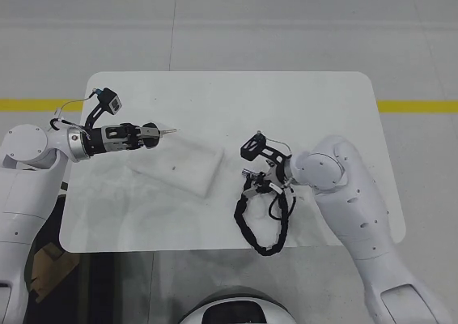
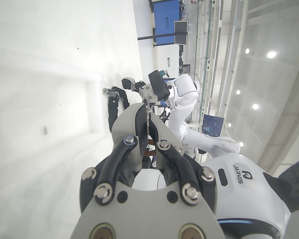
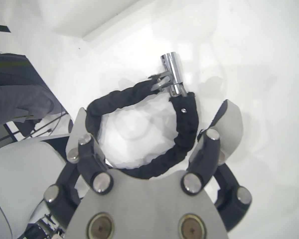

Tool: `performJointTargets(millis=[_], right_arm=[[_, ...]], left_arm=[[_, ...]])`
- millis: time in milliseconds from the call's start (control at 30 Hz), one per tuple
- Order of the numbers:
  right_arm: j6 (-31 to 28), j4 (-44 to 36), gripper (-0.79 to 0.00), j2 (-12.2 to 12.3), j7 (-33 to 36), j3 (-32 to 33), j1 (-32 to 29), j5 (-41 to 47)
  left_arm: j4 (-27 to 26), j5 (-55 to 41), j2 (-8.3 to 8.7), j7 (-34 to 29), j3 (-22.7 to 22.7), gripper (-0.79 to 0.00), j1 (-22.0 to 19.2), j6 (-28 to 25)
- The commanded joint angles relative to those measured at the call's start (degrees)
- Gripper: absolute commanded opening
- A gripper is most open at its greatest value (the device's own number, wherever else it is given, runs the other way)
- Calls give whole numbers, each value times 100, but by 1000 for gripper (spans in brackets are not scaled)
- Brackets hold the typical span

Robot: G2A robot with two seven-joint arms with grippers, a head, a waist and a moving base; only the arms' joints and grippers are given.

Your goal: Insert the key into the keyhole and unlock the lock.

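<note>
A black fabric-covered chain lock [image 1: 255, 231] lies in a loop on the white table [image 1: 310, 97], near its front edge. Its chrome lock cylinder [image 3: 173, 72] joins the two chain ends [image 3: 186, 120]. My right gripper [image 3: 154, 108] hovers open just above the loop, one finger on each side of the chain, a short way from the cylinder. Farther left, my left gripper [image 1: 153, 134] is shut on a thin metal key [image 2: 148, 116], held above the table with its blade [image 1: 168, 130] pointing toward the right arm. The left wrist view shows the cylinder [image 2: 106, 91] beyond the key tip.
A low white rectangular block [image 1: 182, 162] lies on the table between the two grippers, just beneath the key tip. A yellow floor line [image 1: 423, 106] runs behind the table. The right arm's cables hang near the chain.
</note>
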Motion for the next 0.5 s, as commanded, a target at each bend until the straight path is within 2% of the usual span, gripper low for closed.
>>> performJointTargets(millis=[0,67,167,233,267,367,400,467], right_arm=[[-24,208,-111,104,-23,-392,267,-42],[-9,355,-102,203,-8,-694,451,-42],[44,458,-179,347,44,-1015,677,22],[62,502,-360,426,63,-1140,767,166],[75,517,-416,462,75,-1192,814,259],[99,570,-471,564,99,-1326,947,346],[97,592,-588,591,97,-1364,977,378],[94,629,-603,633,94,-1423,1030,402]], left_arm=[[0,0,0,0,0,-785,0,0],[0,0,0,0,0,-785,0,0],[0,0,0,0,0,-785,0,0],[0,0,0,0,0,-785,0,0],[0,0,0,0,0,-785,0,0],[0,0,0,0,0,-785,0,0],[0,0,0,0,0,-785,0,0],[0,0,0,0,0,-785,0,0]])
